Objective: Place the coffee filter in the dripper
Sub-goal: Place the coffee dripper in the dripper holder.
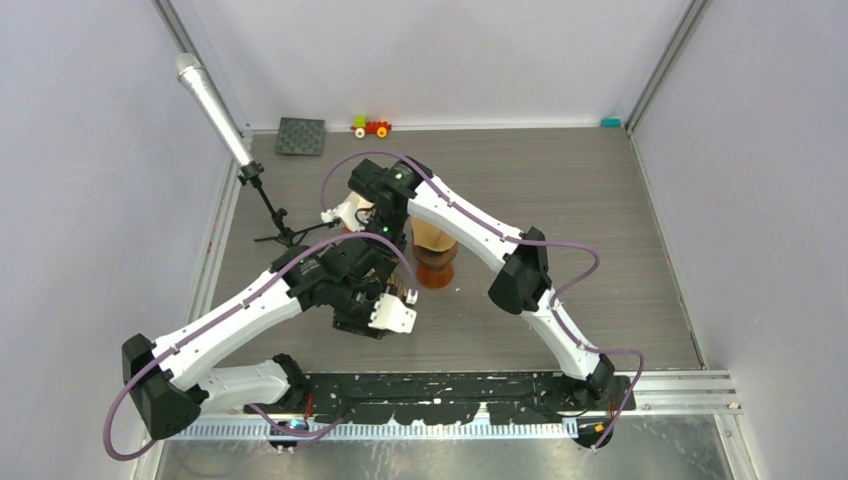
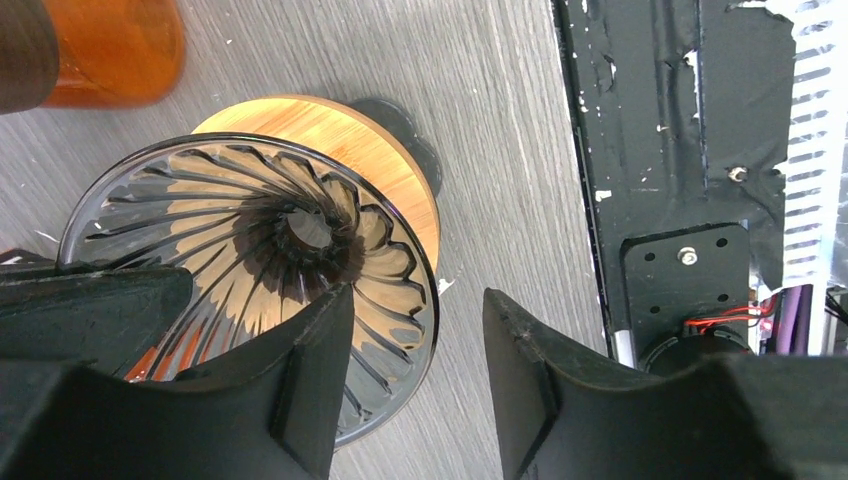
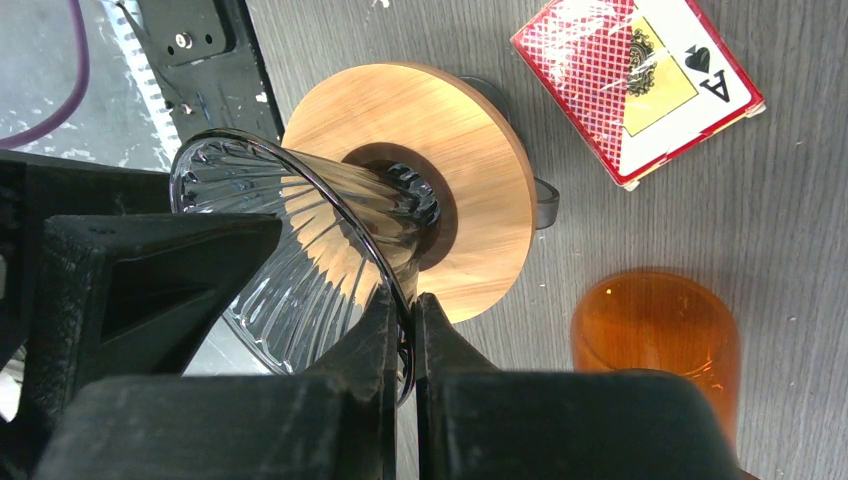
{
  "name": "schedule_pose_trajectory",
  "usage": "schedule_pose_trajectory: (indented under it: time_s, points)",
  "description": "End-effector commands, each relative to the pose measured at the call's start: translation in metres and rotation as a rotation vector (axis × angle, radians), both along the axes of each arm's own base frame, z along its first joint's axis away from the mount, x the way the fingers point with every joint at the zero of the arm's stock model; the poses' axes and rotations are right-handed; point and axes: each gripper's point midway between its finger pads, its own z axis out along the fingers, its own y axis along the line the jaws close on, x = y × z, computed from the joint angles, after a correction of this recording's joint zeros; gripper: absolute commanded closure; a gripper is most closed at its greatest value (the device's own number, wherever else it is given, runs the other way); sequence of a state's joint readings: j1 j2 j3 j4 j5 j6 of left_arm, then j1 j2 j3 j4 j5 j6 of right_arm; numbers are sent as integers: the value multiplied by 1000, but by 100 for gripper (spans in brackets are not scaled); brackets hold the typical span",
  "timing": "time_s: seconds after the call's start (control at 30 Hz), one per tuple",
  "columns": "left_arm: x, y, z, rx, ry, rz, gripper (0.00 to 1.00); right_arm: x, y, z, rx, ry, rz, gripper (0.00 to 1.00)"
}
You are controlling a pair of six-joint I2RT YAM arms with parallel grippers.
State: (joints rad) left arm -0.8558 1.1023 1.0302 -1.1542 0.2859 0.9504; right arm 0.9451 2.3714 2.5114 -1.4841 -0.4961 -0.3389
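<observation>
The right gripper [image 3: 405, 305] is clenching the rim of the clear ribbed glass dripper with a round wooden base [image 3: 300, 250], holding it tipped above the grey table. The left gripper [image 2: 418, 300] is closing, its jaws straddling that same rim. The tan paper coffee filter [image 1: 432, 235] is sitting atop the orange translucent cup [image 1: 437, 270], just right of the two wrists.

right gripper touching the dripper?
Touching. The right wrist view shows the right gripper pinched shut on the rim of the dripper, no gap either side.
</observation>
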Motion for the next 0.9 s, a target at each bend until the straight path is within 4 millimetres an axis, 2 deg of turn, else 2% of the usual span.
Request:
schedule_pose_trajectory:
  time_s: [0.0,0.3,0.57,0.87]
  points:
    - [9,-5,1,-30,-59,-7,50,3,4,-5,4,-4,11,99]
    - [11,-9,-2,-46,-65,3,73,4,4,-5,1,-6,10,99]
    - [5,-6,-10,-41,-37,12,80,7,3,-8,-13,-18,0,99]
    - [-4,-8,-17,-65,12,36,91,9,1,-21,-52,-17,-4,99]
